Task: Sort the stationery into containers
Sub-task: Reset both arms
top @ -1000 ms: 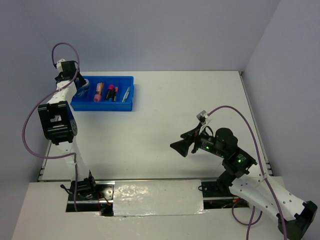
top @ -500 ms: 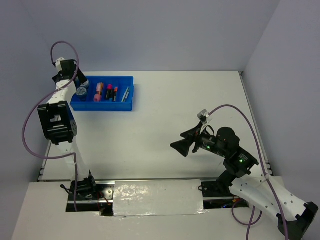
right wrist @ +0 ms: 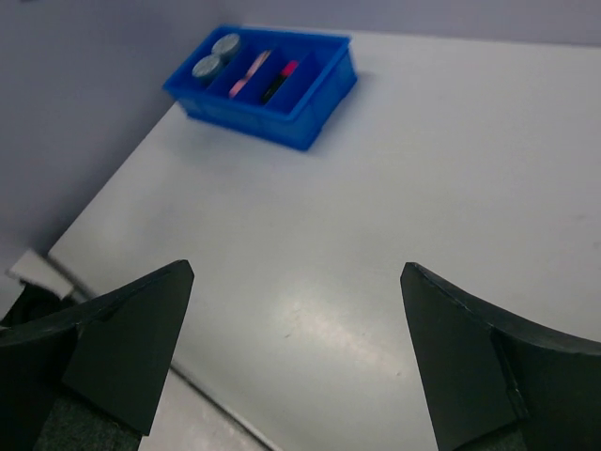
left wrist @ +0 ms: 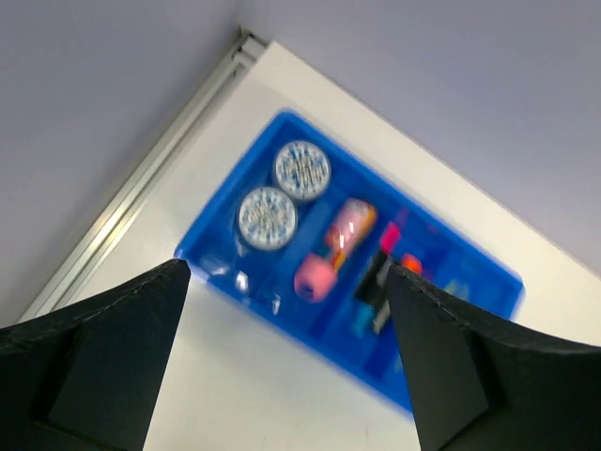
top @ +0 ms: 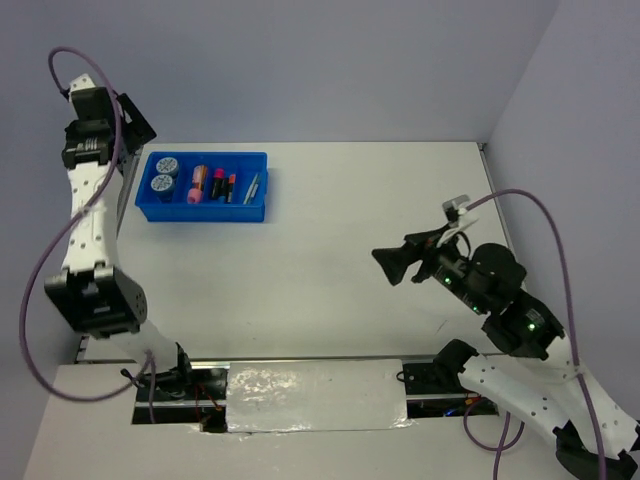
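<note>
Black left gripper (left wrist: 286,271) hangs spread wide, holding nothing. Just below it the blue tray (top: 205,212) holds two round jars (top: 161,185), a pink tube (top: 197,183), markers (top: 222,186) and thin pens (top: 253,187). The right gripper (right wrist: 296,272), likewise apart and empty, is well away from the tray.

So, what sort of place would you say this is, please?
Probably a robotics lab test cell: a left arm and right arm mounted at a white table, plain grey walls around it, one blue tray of stationery.

Blue tray (left wrist: 211,252) right end and thin pens (left wrist: 456,287), blurry in left wrist view
</note>
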